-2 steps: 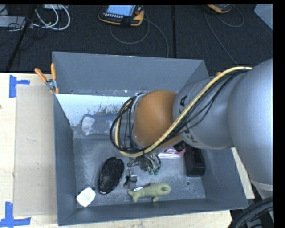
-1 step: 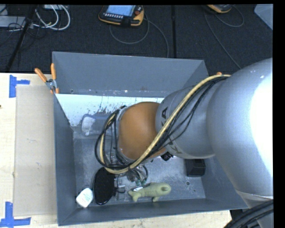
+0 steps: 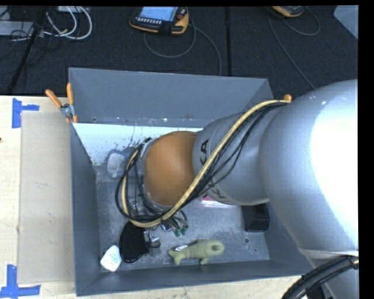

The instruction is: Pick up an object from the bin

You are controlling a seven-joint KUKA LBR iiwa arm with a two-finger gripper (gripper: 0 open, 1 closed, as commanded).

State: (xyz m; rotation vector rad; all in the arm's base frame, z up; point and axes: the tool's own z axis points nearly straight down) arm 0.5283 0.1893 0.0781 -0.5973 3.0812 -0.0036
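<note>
Gripper: we see the gripper [image 3: 152, 235] low in the front left part of the bin [image 3: 169, 96], under the orange wrist cover [image 3: 169, 169] and its black and yellow cables [image 3: 205, 166]. We cannot tell if it is released or clenched, and we see nothing held in it.
Nearest thing: a black oval thing [image 3: 132, 243] lies flat on the bin floor just beside the gripper, on its left in the view. We cannot tell if the two touch.
Other things near: a small white thing [image 3: 110, 258] lies in the front left corner, against the black oval. An olive-green long thing [image 3: 196, 251] lies near the front wall, to the right of the gripper.
Farther things: a black box [image 3: 256, 218] sits by the right wall, partly under the arm [image 3: 304, 169]. A clear thing [image 3: 115, 163] lies at the back left.
Surface: the bin is grey metal, and its floor is speckled.
Room: a pale worktop [image 3: 44, 187] is left of the bin. Behind it, a dark floor [image 3: 117, 52] carries loose cords and a handheld device [image 3: 159, 17] with a screen.
</note>
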